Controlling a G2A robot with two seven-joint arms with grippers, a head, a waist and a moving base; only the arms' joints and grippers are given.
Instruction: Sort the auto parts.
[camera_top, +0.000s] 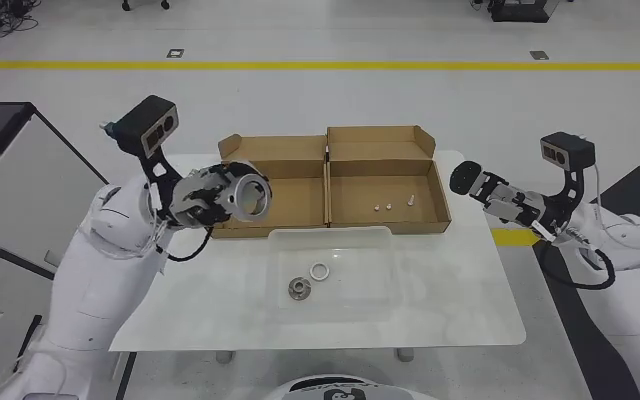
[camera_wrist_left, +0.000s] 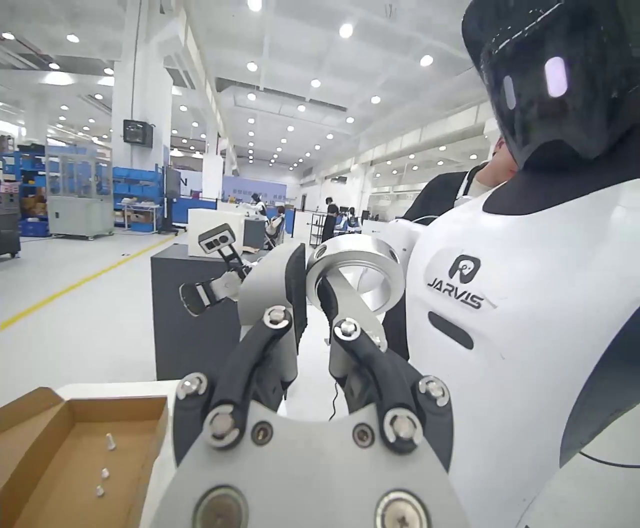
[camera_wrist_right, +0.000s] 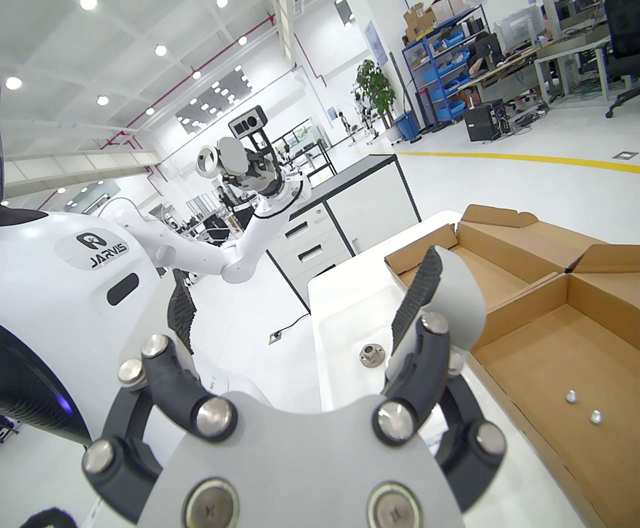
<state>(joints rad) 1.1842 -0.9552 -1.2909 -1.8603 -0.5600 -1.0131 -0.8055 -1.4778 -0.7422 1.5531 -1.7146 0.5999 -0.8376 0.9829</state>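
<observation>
Table (camera_top: 450, 290): is carrying two cardboard boxes side by side, with a clear tray (camera_top: 360, 240) just in front of them.
Right box (camera_top: 385, 175): is holding three small screws (camera_top: 392, 204).
Left gripper (camera_wrist_left: 307, 280): is hovering over the left box (camera_top: 290, 200), pinching a metal collar (camera_wrist_left: 357, 272) by its wall.
Right gripper (camera_wrist_right: 305, 272): is hanging beside the right box's outer edge, jaws spread wide.
Tray contents: a flanged hub (camera_top: 298, 290) and a white ring (camera_top: 321, 271) are lying near each other.

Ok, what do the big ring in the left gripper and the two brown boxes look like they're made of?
Ring in the left gripper: looks like machined metal, possibly aluminium, given its pale silver satin surface, soft reflections and holes drilled through its wall. Boxes: most likely cardboard, matte brown with folded flaps and creased edges.
</observation>
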